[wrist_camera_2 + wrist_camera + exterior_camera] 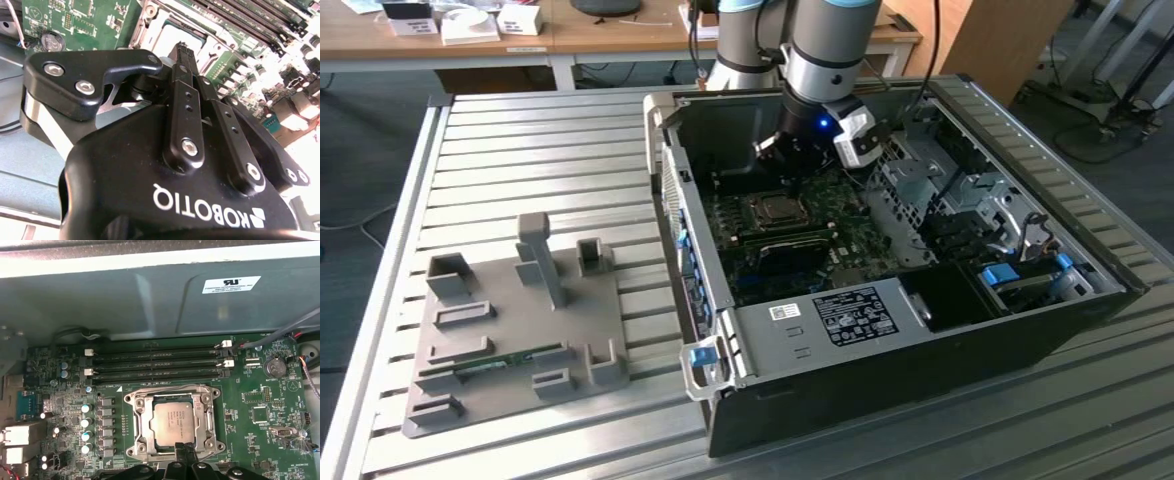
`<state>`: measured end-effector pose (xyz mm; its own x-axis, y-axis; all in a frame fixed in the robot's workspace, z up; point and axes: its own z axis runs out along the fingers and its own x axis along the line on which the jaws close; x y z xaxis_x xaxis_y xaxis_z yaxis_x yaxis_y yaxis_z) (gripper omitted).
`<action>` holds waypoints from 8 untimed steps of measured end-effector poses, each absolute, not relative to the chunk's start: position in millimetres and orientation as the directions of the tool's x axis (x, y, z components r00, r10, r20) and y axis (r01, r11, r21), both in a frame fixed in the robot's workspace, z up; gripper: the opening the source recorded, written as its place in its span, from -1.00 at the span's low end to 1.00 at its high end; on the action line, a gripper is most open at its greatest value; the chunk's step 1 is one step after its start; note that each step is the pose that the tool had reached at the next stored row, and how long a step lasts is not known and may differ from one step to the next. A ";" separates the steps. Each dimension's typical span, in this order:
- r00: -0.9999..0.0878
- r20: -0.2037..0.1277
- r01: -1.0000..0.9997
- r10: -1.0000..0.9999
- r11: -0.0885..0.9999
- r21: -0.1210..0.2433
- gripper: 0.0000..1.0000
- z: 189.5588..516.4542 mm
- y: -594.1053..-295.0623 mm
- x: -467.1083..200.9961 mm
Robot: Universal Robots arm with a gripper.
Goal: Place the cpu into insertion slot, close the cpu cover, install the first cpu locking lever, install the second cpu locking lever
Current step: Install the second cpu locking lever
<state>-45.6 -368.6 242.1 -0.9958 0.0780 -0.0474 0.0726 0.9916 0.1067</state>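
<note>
Inside the open computer case, seen from the exterior view, my arm reaches down over the motherboard and my gripper hangs just above the socket. The cpu shows there as a small silvery square, at about six o'clock from my fingers. At nine o'clock from the case, on the slatted table, stands a grey fixture tray.

From the second wrist view, my gripper points at the socket with its two black fingers drawn close together and nothing pinched between them. Beyond the tips I make out a pale square that I take for the cpu, though bright glare washes it out.

From the first wrist view the picture is plainest. The cpu lies flat and square in the insertion slot, so that step looks done. The cpu cover appears to be down around the chip, its window framing the metal top. My gripper has its tips at the socket's edge, at six o'clock from the chip. Whether either locking lever is latched I cannot tell. The memory slots run at twelve o'clock from the socket.
</note>
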 end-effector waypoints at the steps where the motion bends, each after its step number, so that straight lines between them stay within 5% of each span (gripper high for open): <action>1: -0.996 -0.047 0.073 0.078 0.992 0.107 -0.79 242.1 -368.6 -46.1; 8: -0.996 -0.048 0.073 0.078 0.992 0.104 -0.79 242.1 -369.6 -47.3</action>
<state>-47.3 -369.6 242.1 -0.9958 0.0779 -0.0476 0.0726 0.9919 0.1040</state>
